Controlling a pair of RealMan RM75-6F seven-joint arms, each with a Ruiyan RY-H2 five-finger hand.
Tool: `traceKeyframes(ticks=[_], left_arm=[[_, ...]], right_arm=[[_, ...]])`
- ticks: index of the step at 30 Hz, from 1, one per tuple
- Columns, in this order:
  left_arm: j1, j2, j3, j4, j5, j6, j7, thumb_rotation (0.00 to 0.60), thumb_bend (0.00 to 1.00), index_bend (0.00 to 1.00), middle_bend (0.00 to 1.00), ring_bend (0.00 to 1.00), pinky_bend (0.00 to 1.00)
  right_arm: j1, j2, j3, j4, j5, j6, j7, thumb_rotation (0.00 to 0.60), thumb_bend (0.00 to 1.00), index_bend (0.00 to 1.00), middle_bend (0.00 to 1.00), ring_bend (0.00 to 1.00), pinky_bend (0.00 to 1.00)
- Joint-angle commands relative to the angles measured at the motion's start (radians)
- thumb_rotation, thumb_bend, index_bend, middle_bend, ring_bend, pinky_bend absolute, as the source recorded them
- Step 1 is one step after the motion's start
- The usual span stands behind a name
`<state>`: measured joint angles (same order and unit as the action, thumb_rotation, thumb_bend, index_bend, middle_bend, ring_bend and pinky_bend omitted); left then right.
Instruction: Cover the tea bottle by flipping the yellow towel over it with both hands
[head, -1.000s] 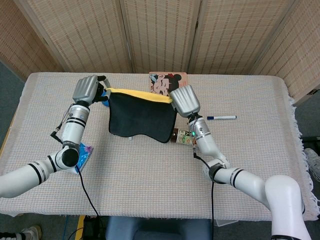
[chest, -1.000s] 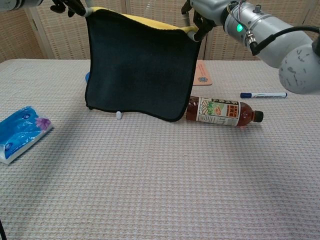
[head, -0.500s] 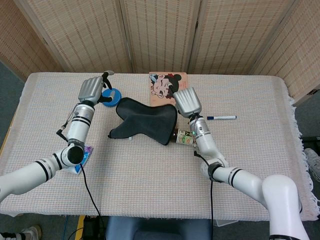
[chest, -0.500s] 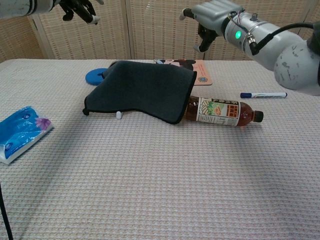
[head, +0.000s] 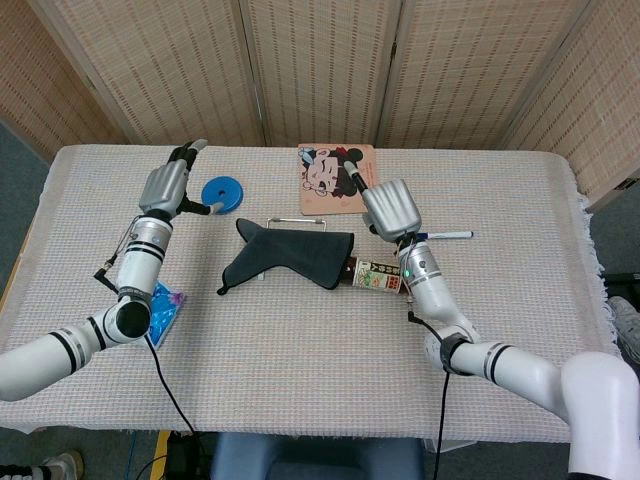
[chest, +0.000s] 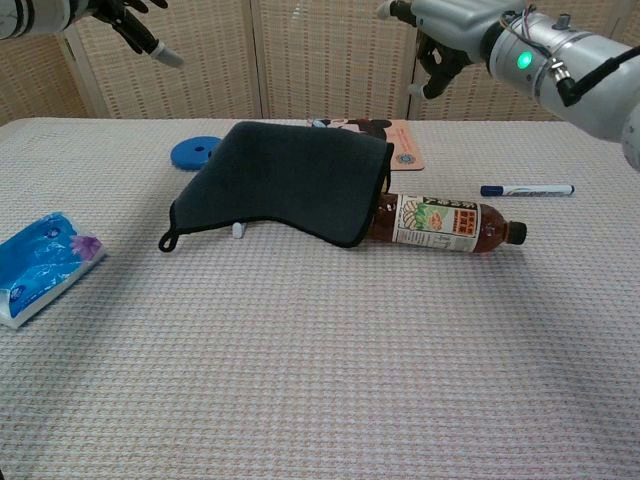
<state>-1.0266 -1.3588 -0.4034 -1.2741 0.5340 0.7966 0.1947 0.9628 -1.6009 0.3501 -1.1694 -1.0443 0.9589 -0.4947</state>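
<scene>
Dark towel (chest: 290, 180) drapes the bottle (chest: 447, 224) base, below both empty, spread hands (head: 168, 184) (head: 396, 209).

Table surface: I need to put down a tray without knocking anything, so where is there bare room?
The widest bare patch is the near half of the table, in front of the towel and tea bottle, right of the blue packet. The right end past the pen is free too. The far middle is crowded: blue disc, cartoon board, towel, bottle.
</scene>
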Motion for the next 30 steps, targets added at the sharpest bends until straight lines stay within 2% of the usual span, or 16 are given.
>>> traceKeyframes(ticks=[1,6,7,10,14,17,22,28,30], left_arm=[[0.06,0.035,0.015,-0.05,0.029,0.023,-0.047,0.6,0.22,0.0,0.08,0.03,0.34],[0.159,0.073,0.053,-0.133,0.15,0.108,-0.109,0.6,0.22,0.0,0.08,0.03,0.34],[0.186,0.081,0.063,-0.155,0.186,0.133,-0.131,0.6,0.22,0.0,0.08,0.03,0.34],[0.257,0.099,0.097,-0.207,0.289,0.213,-0.172,0.6,0.22,0.0,0.08,0.03,0.34],[0.344,0.128,0.165,-0.26,0.424,0.335,-0.157,0.6,0.22,0.0,0.08,0.03,0.32],[0.408,0.158,0.205,-0.312,0.494,0.412,-0.153,0.6,0.22,0.02,0.08,0.03,0.32],[0.505,0.225,0.262,-0.408,0.569,0.496,-0.149,0.6,0.22,0.06,0.08,0.03,0.32],[0.643,0.241,0.326,-0.469,0.664,0.664,-0.128,0.6,0.22,0.09,0.08,0.03,0.32],[0.679,0.238,0.346,-0.475,0.691,0.703,-0.118,0.6,0.22,0.1,0.09,0.03,0.32]], right_arm=[[-0.066,0.075,-0.043,-0.102,-0.048,0.048,0.042,0.6,0.36,0.0,0.77,0.8,1.0],[-0.146,0.175,-0.09,-0.246,-0.088,0.099,0.072,0.6,0.37,0.0,0.72,0.74,0.98],[-0.165,0.209,-0.103,-0.289,-0.093,0.096,0.087,0.6,0.38,0.0,0.69,0.7,0.93],[-0.21,0.294,-0.134,-0.385,-0.107,0.086,0.126,0.6,0.38,0.0,0.54,0.52,0.68],[-0.27,0.386,-0.176,-0.468,-0.148,0.102,0.174,0.6,0.39,0.0,0.32,0.28,0.37],[-0.321,0.43,-0.21,-0.495,-0.202,0.143,0.218,0.6,0.39,0.0,0.21,0.15,0.25],[-0.411,0.465,-0.258,-0.508,-0.29,0.242,0.293,0.6,0.39,0.0,0.14,0.1,0.22],[-0.533,0.498,-0.312,-0.489,-0.358,0.369,0.355,0.6,0.38,0.0,0.15,0.1,0.22],[-0.567,0.5,-0.324,-0.483,-0.364,0.401,0.367,0.6,0.35,0.0,0.16,0.1,0.22]])
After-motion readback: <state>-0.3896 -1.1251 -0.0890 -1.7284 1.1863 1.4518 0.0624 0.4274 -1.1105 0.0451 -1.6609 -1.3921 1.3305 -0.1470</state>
